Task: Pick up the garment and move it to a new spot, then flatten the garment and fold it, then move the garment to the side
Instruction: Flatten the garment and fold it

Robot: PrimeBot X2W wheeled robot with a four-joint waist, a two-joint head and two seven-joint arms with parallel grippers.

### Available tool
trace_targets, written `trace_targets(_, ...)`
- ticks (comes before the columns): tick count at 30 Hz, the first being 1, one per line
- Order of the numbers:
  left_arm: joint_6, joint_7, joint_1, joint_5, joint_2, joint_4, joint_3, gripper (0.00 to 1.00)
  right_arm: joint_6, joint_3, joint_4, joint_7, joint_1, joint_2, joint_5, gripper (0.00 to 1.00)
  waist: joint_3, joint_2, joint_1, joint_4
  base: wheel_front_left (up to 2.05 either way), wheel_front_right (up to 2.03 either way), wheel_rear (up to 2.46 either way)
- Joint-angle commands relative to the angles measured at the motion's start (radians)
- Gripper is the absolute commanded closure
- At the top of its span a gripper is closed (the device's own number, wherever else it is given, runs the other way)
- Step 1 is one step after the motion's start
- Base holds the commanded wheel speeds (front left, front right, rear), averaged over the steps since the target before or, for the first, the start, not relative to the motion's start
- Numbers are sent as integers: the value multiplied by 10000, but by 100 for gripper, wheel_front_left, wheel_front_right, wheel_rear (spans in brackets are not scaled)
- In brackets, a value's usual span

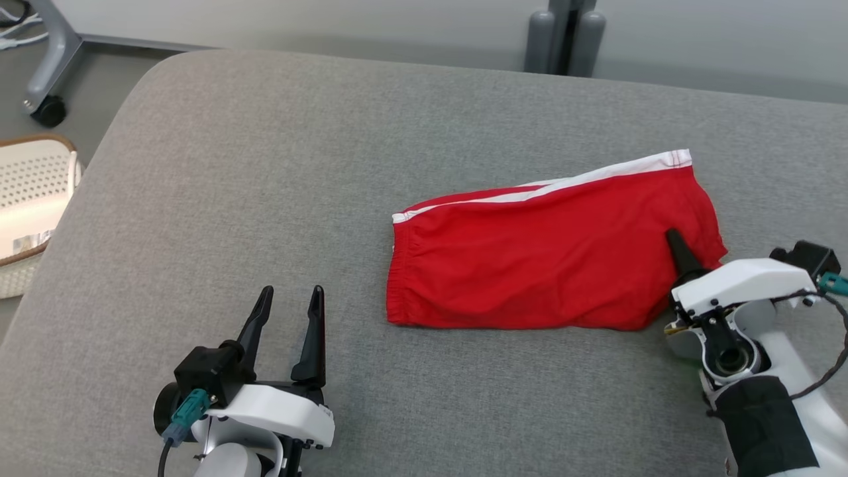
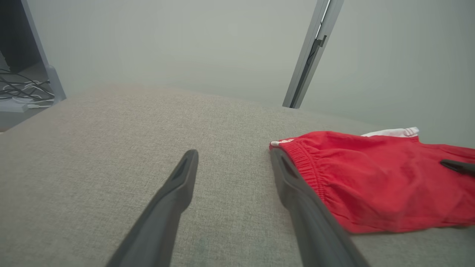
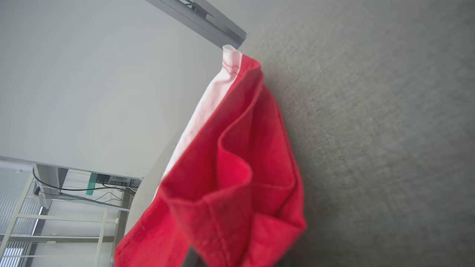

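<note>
In the head view the red shorts [image 1: 530,265] lie flat at 3 o'clock on the grey worktop [image 1: 265,165]. The right gripper [image 1: 672,237] has its jaws pinched shut on their 4 o'clock corner. The left gripper [image 1: 291,295] sits at 7 o'clock, jaws wide and empty. The left wrist view has the shorts at 3 o'clock. The right wrist view shows cloth bunched in the pinch. It looks like the grasp before moving them, and next comes a slide across the worktop.

Nothing legible is showing anywhere. The red garment [image 1: 550,258] is carrying white stripes but no lettering that can be read. A pale patch is lying in the white basket [image 1: 40,179] beside the table, too blurred to read.
</note>
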Motion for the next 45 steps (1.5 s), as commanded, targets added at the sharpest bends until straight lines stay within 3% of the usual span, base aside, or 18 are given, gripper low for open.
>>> trace_targets(1, -44, -23, 8, 51, 36, 3, 74, 0, -48, 48, 374, -205, 679, 55, 391, 100, -175, 0, 0, -224, 0, 0, 0)
trace_targets(13, -69, -23, 237, 78, 38, 111, 169, 0, -88, 158, 1195, -2226, 1825, -48, 2329, 100, -704, 0, 0, -873, 0, 0, 0)
trace_targets(23, -143, -23, 532, 130, 35, 161, 299, 0, -96, 776, 2133, -2924, 2507, -34, 2879, 100, -1088, 0, 0, -1100, 0, 0, 0)
trace_targets(29, -149, -23, 552, 139, 38, 179, 271, 0, -92, 819, 1933, -3057, 1956, -79, 2245, 100, -1129, 0, 0, -1152, 0, 0, 0)
trace_targets(37, -81, -23, 654, 62, 38, 175, 203, 0, -20, 138, 359, -3072, 1501, -48, 173, 100, -1336, 0, 0, -970, 0, 0, 0)
trace_targets(45, -48, -23, 746, -48, 41, 171, 109, 0, -20, 963, -847, -3053, 1437, 19, -1292, 100, -1448, 0, 0, -538, 0, 0, 0)
